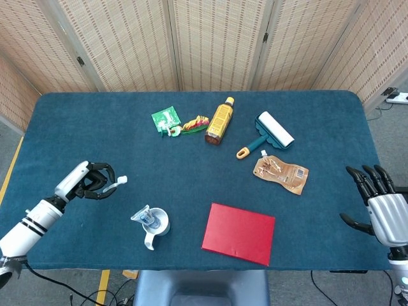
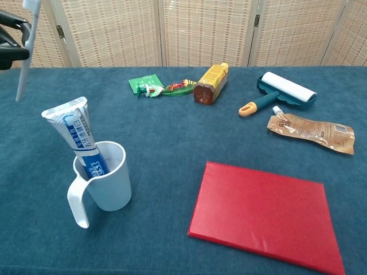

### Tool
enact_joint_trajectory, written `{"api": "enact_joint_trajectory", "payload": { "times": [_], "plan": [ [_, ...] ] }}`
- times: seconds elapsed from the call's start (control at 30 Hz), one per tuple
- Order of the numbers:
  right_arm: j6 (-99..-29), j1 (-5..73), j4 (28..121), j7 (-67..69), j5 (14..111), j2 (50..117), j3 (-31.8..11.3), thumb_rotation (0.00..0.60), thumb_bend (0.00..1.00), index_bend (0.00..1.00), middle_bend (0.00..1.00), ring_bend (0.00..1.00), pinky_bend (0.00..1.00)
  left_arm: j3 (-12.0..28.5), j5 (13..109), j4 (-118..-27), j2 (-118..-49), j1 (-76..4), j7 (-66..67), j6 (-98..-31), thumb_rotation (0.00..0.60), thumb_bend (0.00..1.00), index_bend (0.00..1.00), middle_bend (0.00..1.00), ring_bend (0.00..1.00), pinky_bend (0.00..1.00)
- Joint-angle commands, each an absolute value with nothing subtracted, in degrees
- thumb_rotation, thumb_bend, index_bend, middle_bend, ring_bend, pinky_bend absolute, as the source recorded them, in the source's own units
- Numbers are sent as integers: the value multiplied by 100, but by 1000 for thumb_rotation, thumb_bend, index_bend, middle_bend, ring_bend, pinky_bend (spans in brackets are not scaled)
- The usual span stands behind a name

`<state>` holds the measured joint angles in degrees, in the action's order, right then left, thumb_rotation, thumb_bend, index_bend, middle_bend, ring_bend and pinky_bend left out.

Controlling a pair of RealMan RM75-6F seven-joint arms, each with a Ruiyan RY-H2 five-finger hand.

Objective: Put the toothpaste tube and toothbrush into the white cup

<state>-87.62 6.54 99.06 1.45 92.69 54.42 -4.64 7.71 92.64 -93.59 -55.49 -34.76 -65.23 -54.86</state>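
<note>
Between left hand [image 1: 89,180] fingers: toothbrush [image 2: 27,50], pinched, near upright. White cup [image 2: 108,175] below and right of fingers, toothpaste tube [image 2: 78,138] inside. Risk: brush strikes tube, slips. Right hand [image 1: 382,207] spread, idle.

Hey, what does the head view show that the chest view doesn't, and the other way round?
Only the head view shows the right hand, open beside the table's right edge, and the whole left hand holding the white toothbrush. Only the chest view shows the white handled cup side-on, with the blue-and-white toothpaste tube standing tilted in it. Both show the flat red book, the amber bottle and the teal lint roller.
</note>
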Motion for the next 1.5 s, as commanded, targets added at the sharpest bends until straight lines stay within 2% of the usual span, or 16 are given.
{"api": "enact_joint_trajectory", "payload": {
  "times": [0.03, 0.4, 0.77, 1.5],
  "plan": [
    [-8744, 667, 9934, 122, 9266, 5430, -467, 600, 44, 11, 178, 97, 83, 556, 9862, -9466, -5324, -3499, -7155, -5975, 600, 409, 651, 1000, 951, 1000],
    [-8728, 696, 9933, 104, 9200, 5429, -502, 600, 44, 11, 178, 96, 83, 408, 10233, -9889, -4990, -3567, -7851, -6741, 600, 410, 650, 1000, 951, 1000],
    [-8737, 733, 9926, 94, 9154, 5437, -556, 600, 40, 11, 178, 96, 83, 71, 10699, -10287, -4870, -3745, -8509, -7023, 600, 410, 649, 1000, 951, 1000],
    [-8729, 701, 9812, 197, 9085, 5482, -519, 600, 40, 11, 178, 96, 84, -27, 10082, -10598, -6034, -3936, -6307, -6473, 600, 409, 648, 1000, 951, 1000]
  ]
}}
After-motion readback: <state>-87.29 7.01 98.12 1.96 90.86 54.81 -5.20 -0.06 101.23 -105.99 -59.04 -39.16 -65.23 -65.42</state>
